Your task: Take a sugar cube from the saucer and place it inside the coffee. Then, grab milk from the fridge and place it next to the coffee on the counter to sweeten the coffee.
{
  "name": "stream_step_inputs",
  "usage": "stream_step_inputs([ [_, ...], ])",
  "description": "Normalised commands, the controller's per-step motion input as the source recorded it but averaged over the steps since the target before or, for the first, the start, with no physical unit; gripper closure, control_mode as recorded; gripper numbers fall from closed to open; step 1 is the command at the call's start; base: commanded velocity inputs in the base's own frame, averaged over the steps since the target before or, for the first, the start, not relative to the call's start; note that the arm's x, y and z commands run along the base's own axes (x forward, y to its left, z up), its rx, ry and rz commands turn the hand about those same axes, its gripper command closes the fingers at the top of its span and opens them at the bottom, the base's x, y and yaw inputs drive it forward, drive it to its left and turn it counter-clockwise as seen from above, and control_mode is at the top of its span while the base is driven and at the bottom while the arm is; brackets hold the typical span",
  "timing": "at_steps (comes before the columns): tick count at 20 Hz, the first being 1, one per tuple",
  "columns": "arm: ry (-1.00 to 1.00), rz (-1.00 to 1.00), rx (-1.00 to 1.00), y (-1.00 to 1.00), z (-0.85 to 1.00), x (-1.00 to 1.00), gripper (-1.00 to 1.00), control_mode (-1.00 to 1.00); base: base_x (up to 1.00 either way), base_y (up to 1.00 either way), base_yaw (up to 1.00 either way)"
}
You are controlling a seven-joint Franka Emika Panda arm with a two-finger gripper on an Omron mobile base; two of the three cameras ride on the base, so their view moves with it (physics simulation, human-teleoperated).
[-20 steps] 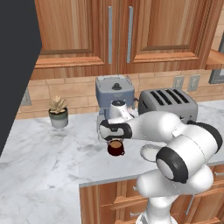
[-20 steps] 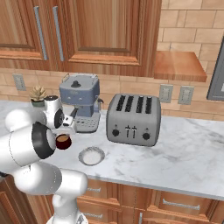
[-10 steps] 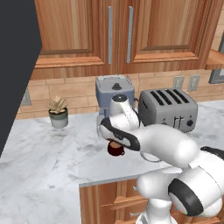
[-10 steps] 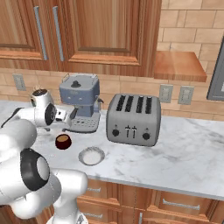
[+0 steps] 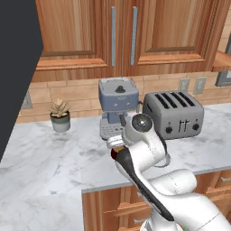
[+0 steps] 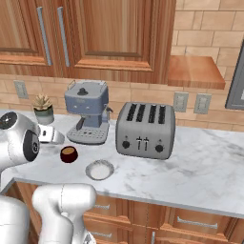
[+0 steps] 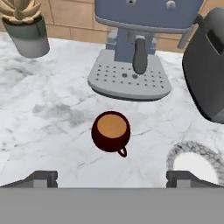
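The gripper (image 7: 111,177) hangs wide open and empty above the coffee (image 7: 111,131), so the sugar part looks done to me. The saucer (image 6: 99,169) beside the mug looks bare. Milk isn't on the counter (image 6: 200,164) yet, so the fridge trip is left.

A small dark red mug of brown coffee (image 7: 111,131) is sitting on veined white marble counter (image 7: 48,118), near a round white saucer (image 7: 197,162).
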Motion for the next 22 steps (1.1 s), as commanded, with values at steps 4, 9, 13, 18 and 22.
stream_step_inputs([
  [4, -0.10, 0.00, 0.00, -0.37, 0.86, -0.53, -1.00, -1.00, 0.00, 0.00, 0.00],
  [9, 0.00, 0.00, 0.00, -0.63, 0.47, -0.50, -1.00, -1.00, 0.00, 0.00, 0.00],
  [13, 0.05, 0.00, 0.00, -0.39, 0.14, -0.42, -1.00, -1.00, 0.00, 0.00, 0.00],
  [18, 0.14, 0.00, 0.00, -0.02, -0.39, -0.07, -1.00, -1.00, 0.00, 0.00, 0.00],
  [22, -0.05, 0.00, 0.00, 0.01, -0.12, -0.25, -1.00, -1.00, 0.00, 0.00, 0.00],
])
